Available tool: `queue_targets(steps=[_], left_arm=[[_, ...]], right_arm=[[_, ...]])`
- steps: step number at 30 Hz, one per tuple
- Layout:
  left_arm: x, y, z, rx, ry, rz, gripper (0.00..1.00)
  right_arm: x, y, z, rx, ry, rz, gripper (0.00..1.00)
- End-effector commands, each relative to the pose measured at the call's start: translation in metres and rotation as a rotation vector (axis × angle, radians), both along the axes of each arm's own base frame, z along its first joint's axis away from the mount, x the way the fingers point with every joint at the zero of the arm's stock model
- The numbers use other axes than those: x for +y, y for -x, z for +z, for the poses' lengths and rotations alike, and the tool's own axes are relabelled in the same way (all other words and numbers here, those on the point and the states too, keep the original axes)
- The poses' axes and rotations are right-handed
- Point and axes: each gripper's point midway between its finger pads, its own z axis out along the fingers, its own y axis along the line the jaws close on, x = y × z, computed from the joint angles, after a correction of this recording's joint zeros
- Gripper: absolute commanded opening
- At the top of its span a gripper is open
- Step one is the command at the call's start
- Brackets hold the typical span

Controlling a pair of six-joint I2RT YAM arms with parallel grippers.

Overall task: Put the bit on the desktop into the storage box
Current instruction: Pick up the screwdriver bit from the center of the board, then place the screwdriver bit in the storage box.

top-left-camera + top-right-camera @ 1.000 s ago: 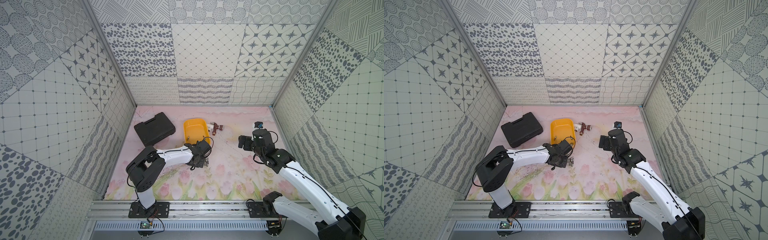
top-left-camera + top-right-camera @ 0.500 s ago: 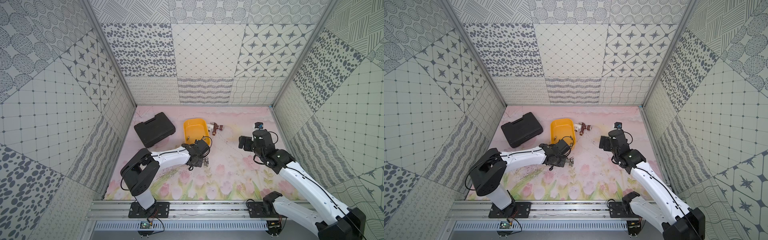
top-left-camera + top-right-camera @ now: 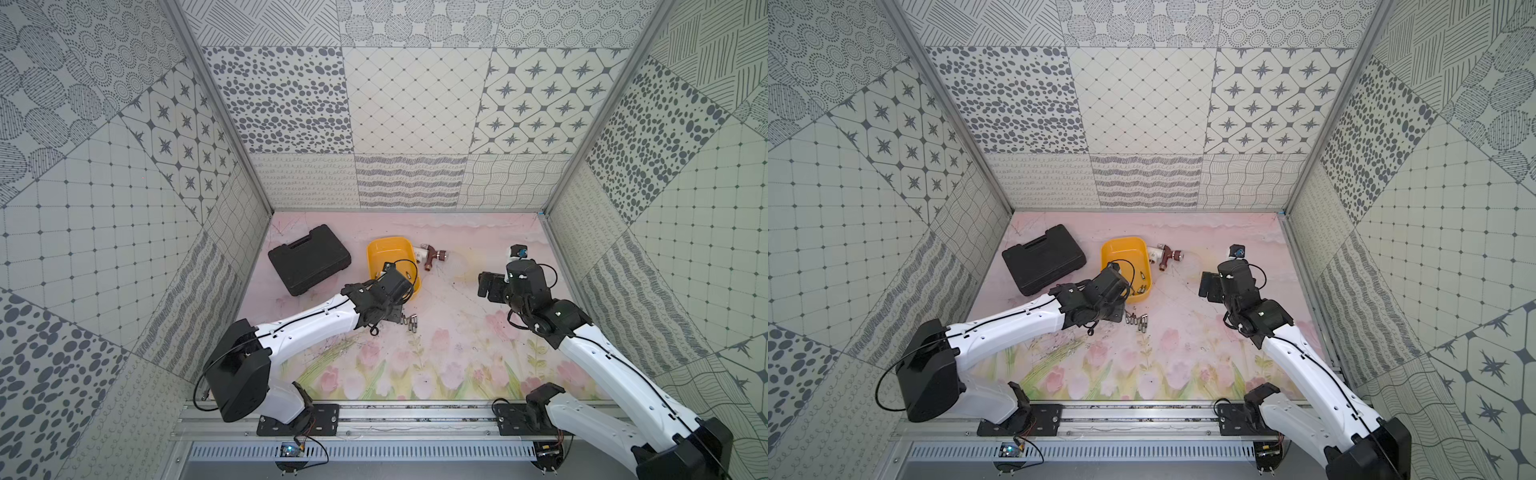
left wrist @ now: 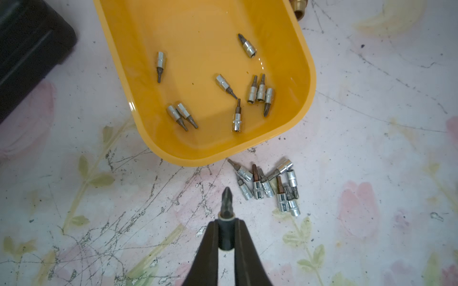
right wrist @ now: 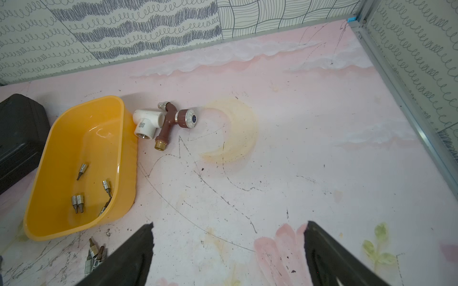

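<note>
My left gripper (image 4: 226,222) is shut on a dark bit (image 4: 226,204) whose tip sticks out past the fingertips. It hangs over the desktop (image 3: 457,353), just short of the near rim of the yellow storage box (image 4: 311,74). Several loose bits (image 4: 267,188) lie in a cluster on the desktop beside it, seen in both top views (image 3: 409,321) (image 3: 1138,321). Several more bits (image 4: 259,90) lie inside the storage box (image 3: 388,240) (image 3: 1121,240). My right gripper (image 5: 230,224) is open and holds nothing. It hovers at the right of the desktop (image 3: 490,286).
A black tool case (image 3: 309,259) lies left of the box. A brown tap with a white pipe fitting (image 5: 168,123) lies against the box's far right corner. Patterned walls close in three sides of the desktop.
The left arm's elbow has swung toward the front left and its wrist has shifted slightly left, still shut on the bit. The right arm has not moved.
</note>
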Motion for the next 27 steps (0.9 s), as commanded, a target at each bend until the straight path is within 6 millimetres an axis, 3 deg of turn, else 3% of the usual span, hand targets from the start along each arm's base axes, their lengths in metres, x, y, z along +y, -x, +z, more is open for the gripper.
queue_targets(steps=[1,10,19,27], left_arm=[[0.009,-0.015,0.027,-0.069,-0.019,-0.01,0.07],[0.005,-0.055,0.036,-0.066,0.069,-0.018,0.04],[0.004,-0.09,0.007,-0.039,-0.009,-0.02,0.02],[-0.002,-0.1,-0.028,0.05,-0.018,-0.024,0.0]], right_arm=[[-0.001,-0.002,0.005,-0.035,-0.021,-0.01,0.97],[-0.003,0.001,0.006,-0.043,-0.024,-0.012,0.97],[-0.004,0.003,0.008,-0.05,-0.028,-0.01,0.97],[-0.006,0.005,0.009,-0.059,-0.028,-0.012,0.97]])
